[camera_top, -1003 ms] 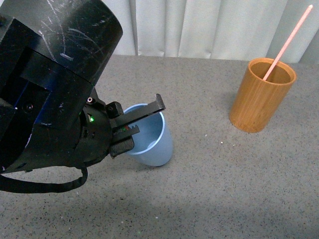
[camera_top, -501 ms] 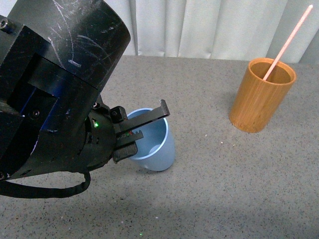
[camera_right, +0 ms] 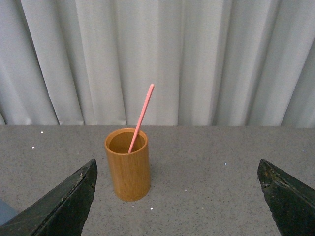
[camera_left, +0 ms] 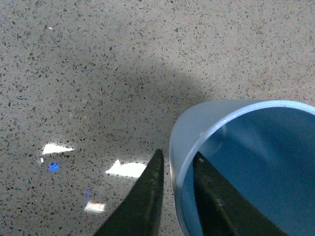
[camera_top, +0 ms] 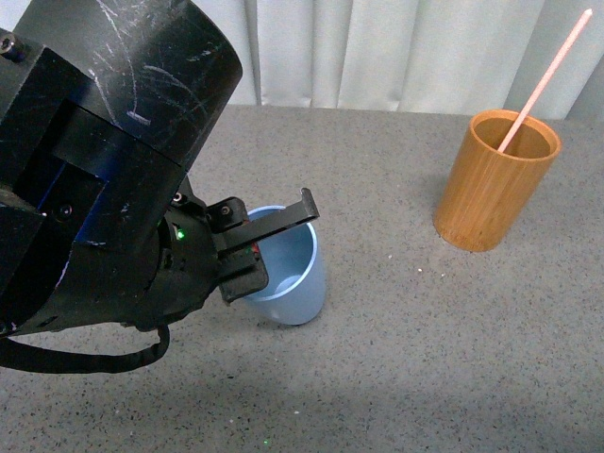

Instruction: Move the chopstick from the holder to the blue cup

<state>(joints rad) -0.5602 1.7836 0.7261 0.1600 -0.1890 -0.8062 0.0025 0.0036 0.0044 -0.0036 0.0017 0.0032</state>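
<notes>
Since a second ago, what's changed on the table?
The left tool, pinching the wall of the blue cup with one finger inside and one outside, has kept the cup tilted, roughly in the same spot. The arm shifted a little with it. Nothing was let go. The holder and the chopstick leaning in it stayed as they were.

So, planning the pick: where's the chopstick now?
Front view, far right: the chopstick stands leaning in the holder, well apart from the blue cup.
</notes>
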